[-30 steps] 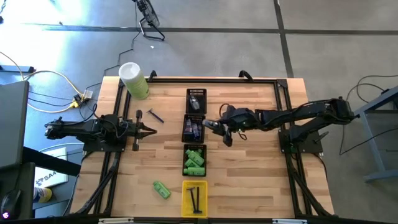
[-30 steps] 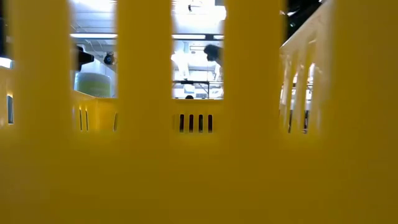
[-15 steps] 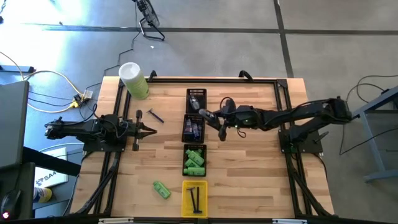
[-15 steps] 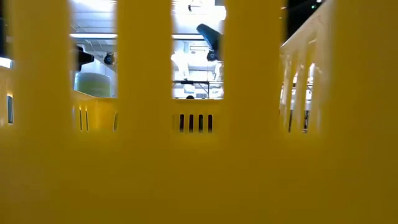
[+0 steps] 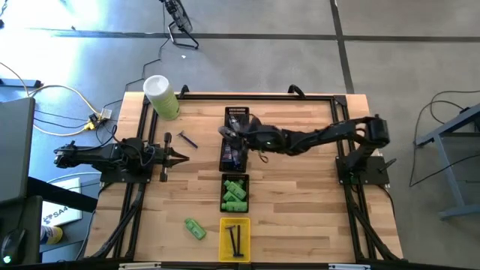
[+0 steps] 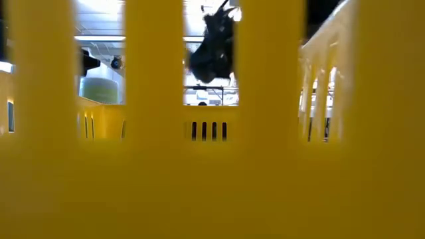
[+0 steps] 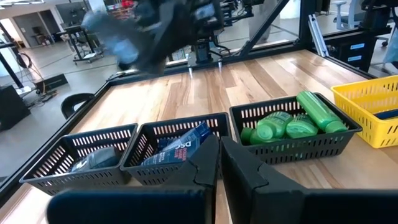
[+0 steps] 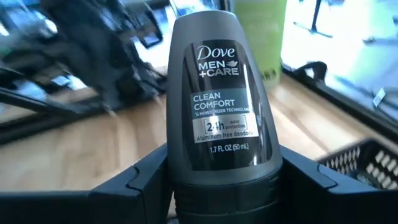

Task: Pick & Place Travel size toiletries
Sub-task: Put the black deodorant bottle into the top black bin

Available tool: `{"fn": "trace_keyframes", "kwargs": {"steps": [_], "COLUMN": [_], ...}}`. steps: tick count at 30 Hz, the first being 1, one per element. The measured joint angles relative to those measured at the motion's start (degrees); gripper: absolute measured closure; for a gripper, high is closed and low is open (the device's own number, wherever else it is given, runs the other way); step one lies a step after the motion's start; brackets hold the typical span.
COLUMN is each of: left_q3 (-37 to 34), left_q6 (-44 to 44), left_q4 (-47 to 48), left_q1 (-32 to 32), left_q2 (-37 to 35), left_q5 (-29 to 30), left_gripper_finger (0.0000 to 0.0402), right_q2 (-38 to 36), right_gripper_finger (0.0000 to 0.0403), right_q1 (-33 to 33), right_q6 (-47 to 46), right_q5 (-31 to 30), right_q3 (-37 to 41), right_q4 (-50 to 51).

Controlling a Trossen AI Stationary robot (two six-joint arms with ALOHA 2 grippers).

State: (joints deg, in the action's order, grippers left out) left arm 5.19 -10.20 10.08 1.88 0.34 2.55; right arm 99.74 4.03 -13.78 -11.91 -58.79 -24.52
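Pinched between the right gripper's (image 5: 234, 133) jaws above the black trays (image 5: 233, 156) mid-surface, the deodorant (image 8: 222, 99) could be dropped outside its tray if released early; left gripper (image 5: 180, 157) jaws are pressed together.

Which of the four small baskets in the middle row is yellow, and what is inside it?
The yellow basket is the one at the row's near end, beside the basket of green bottles. The other three are black. It holds thin dark sticks.

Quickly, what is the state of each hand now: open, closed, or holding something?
Left hand: closed, empty.
Right hand: closed on a grey deodorant, above the black trays.
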Motion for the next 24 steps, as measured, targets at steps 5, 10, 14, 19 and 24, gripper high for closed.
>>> {"fn": "trace_keyframes", "kwargs": {"steps": [5,10,14,19,24], "left_q3": [0.0,0.0,0.0,0.0,0.0], "left_q6": [0.0,0.0,0.0,0.0,0.0], "left_q4": [0.2,0.3,0.3,0.4,0.4], "left_q1": [0.0,0.0,0.0,0.0,0.0], "left_q2": [0.0,0.0,0.0,0.0,0.0], "left_q5": [-0.1,-0.1,-0.1,-0.1,0.0], "left_gripper_finger": [0.0387,0.0387,0.0387,0.0387,0.0387], "right_q2": [4.8,7.6,8.8,10.8,10.7], "right_gripper_finger": [0.0188,0.0188,0.0188,0.0188,0.0188], "right_q1": [2.5,4.9,6.9,8.8,9.8], "right_q6": [-3.9,-5.1,-7.3,-9.1,-10.6], "right_q5": [0.0,-0.7,-1.7,-1.8,-1.7], "right_q3": [-7.6,-10.7,-10.8,-10.7,-10.7], "right_q4": [9.5,13.9,15.0,16.6,18.7]}}
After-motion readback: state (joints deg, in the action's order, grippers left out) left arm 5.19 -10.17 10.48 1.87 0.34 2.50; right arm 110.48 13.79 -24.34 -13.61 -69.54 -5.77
